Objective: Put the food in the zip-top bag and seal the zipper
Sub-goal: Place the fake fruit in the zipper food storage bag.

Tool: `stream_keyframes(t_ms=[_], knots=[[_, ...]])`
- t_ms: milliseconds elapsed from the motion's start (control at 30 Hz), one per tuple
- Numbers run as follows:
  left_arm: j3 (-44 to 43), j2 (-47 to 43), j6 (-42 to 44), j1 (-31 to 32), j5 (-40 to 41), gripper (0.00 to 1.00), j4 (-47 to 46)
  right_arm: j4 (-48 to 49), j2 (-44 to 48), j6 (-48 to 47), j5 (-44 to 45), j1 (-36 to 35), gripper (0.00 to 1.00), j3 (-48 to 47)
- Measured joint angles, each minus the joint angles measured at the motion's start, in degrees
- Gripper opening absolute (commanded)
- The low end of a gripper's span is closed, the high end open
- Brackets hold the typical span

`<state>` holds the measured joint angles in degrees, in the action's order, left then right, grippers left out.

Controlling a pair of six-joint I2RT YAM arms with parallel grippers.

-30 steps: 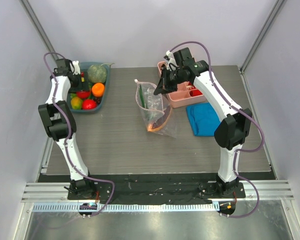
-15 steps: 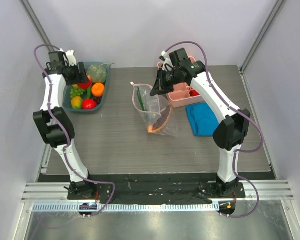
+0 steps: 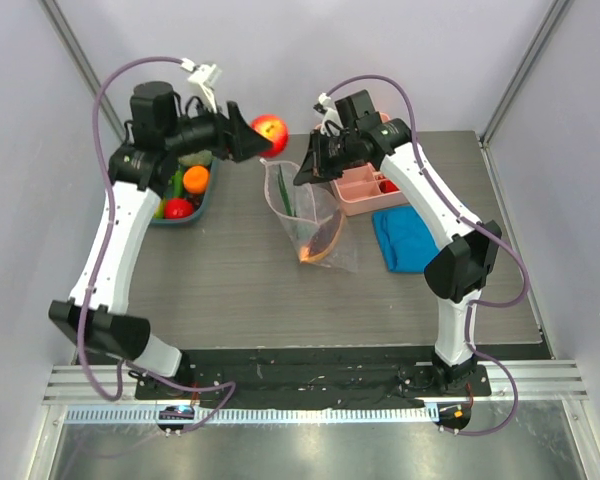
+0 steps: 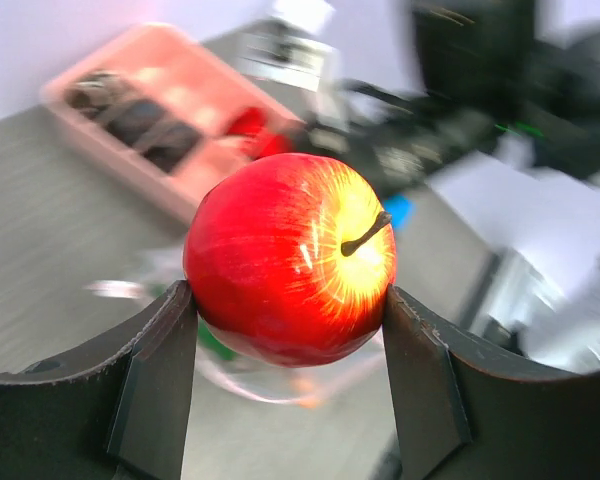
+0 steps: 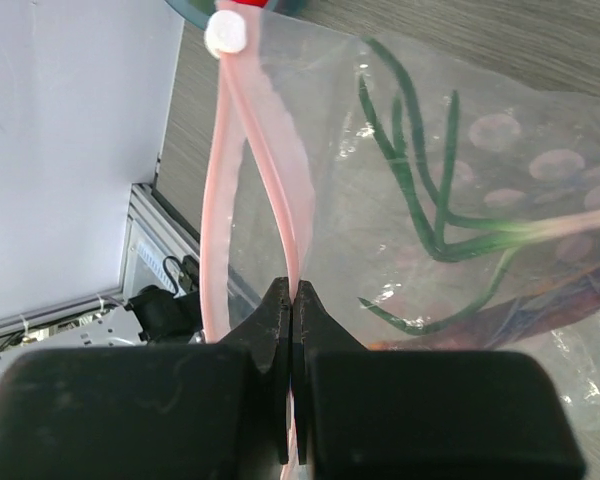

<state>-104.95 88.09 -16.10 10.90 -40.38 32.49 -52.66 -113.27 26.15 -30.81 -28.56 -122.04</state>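
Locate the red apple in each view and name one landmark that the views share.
Top external: red apple at upper centre, just above the bag's mouth in the picture.
Left wrist: red apple fills the centre, clamped between the left fingers.
Right wrist: not identifiable; only a red sliver at the top edge.
Shared landmark: zip-top bag, blurred below the apple in the left wrist view.

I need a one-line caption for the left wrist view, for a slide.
The left gripper holds a red apple between its fingers, with the pink tray blurred in the background.
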Motion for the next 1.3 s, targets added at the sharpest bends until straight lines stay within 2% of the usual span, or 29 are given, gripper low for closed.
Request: stream_keyframes(t_ms=[200,400,633,767,867,900,933,1100,1300], knots=[[7.69,-5.66,-0.46,8.72,-1.07,0.42,-0.74,0.46,0.02,1.64,-0.46,0.0,0.01,-1.42],[12.61,-2.58,1.55,9.31,2.82,0.42,3.5,0.37,0.55,2.23,-0.2,0.07,0.01,-1.6],[8.0,3.45,6.73,9.64,9.84,0.47,12.7,0.57,1.33,2.78,-1.33,0.61,0.01,-2.86],[4.13,4.7,10.43,10.93,13.88,0.62,16.68,1.05,2.29,3.02,-2.99,0.09,0.01,-4.39],[0.15,4.66,12.39,13.25,16.79,0.81,18.53,2.16,2.78,3.69,-4.35,-0.24,0.01,-5.33],[-1.49,4.68,13.4,14.58,18.05,0.95,19.21,2.6,2.93,3.93,-4.94,-0.26,0.01,-5.49],[-2.99,4.68,14.05,15.87,19.1,1.0,19.98,2.89,3.08,4.13,-5.51,-0.26,0.01,-5.68],[-3.91,3.08,14.88,17.79,20.22,1.0,19.21,4.92,3.96,4.87,-6.23,0.9,0.01,-5.18],[-1.29,-1.05,9.2,7.76,15.43,1.0,14.01,5.49,5.01,5.68,-4.76,3.34,0.01,1.42]])
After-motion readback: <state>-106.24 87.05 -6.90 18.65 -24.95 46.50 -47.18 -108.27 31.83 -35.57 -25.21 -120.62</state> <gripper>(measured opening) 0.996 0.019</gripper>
